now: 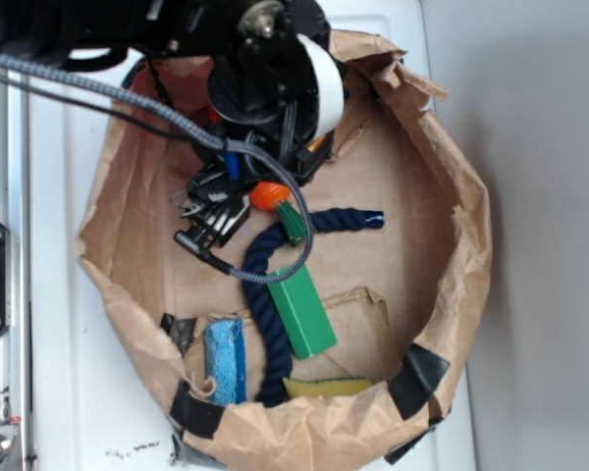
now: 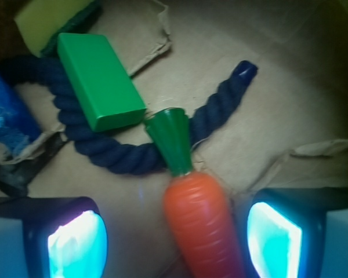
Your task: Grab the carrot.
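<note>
Orange carrot [image 2: 200, 223] lies between my gripper [image 2: 174, 237] pads, nearer the right one, jaws spread so I can close.

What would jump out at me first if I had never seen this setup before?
Probably the bright orange toy carrot, lying between the robot's two glowing fingers, which stand open on either side of it. Its green stem cap points at a green block resting on a dark blue rope. From outside, all of it sits in a crumpled brown paper bag used as a bin.
</note>
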Controlling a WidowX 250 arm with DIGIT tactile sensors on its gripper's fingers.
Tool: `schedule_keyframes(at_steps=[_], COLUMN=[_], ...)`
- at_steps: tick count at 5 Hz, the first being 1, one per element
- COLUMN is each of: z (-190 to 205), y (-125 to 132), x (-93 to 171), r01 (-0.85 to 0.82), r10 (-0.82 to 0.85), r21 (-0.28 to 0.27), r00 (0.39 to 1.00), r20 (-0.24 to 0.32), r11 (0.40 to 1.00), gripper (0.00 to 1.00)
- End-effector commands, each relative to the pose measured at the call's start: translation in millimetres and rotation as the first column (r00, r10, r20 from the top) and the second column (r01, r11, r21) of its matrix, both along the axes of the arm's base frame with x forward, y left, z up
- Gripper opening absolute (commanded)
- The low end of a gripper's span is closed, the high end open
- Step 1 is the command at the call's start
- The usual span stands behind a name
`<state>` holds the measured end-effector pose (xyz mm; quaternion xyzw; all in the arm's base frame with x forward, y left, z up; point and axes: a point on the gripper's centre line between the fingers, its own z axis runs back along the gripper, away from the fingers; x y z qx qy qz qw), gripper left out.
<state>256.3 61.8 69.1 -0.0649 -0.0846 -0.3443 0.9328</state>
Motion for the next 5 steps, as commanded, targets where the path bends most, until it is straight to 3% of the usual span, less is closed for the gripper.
schedule_keyframes(at_steps=[1, 3, 4, 5], z=[-11.0, -36.2, -42.1, -43.7], y=[23.0, 7.4, -2.7, -5.5], x=[-10.0, 3.2, 11.7, 14.9], r01=[0.012, -0.019, -0.053, -0.077], r10=[-0.015, 0.014, 0.043, 0.065], r21=[0.02, 0.046, 0.08, 0.089], r00=[0.993, 0.994, 0.992, 0.99], r20=[0.118, 0.111, 0.118, 0.121], r11=[1.0, 0.999, 0.995, 0.993], gripper=[1.0, 1.0, 0.0, 0.0])
